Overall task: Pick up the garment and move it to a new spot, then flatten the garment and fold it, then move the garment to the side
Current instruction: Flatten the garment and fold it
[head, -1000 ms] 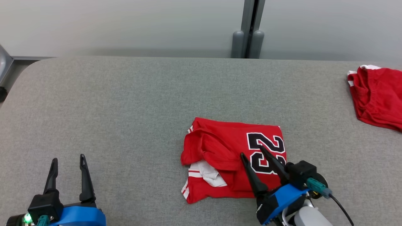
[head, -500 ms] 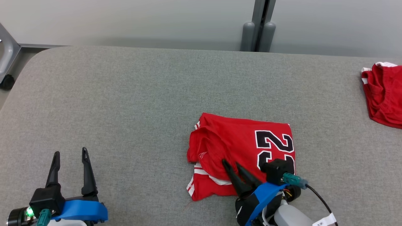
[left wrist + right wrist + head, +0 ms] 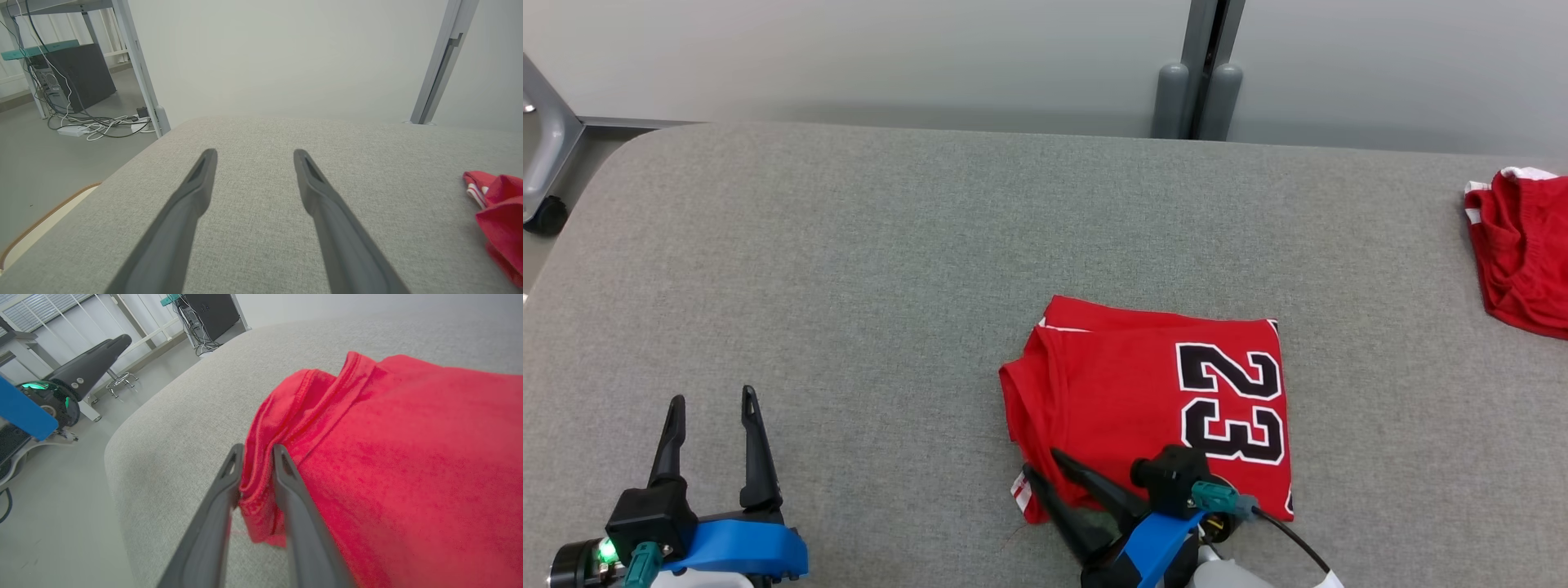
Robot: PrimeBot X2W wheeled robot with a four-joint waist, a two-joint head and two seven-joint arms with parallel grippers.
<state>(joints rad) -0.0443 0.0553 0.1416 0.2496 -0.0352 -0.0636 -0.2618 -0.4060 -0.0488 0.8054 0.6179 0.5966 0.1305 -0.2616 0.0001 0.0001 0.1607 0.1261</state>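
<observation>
The right gripper [image 3: 1040, 460] has slid to the near corner of the folded red "23" jersey [image 3: 1127, 392] and pinches its edge. Dragging from there could unfold the layers. The left gripper [image 3: 712, 396] gapes wide.

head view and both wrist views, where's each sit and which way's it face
Head view: on the head, looking down at table, red jersey, left gripper, right gripper.
Left wrist view: left arm, facing along open fingers across the table to the wall.
Right wrist view: right arm, facing the jersey edge its fingers pinch.
All share the jersey.
</observation>
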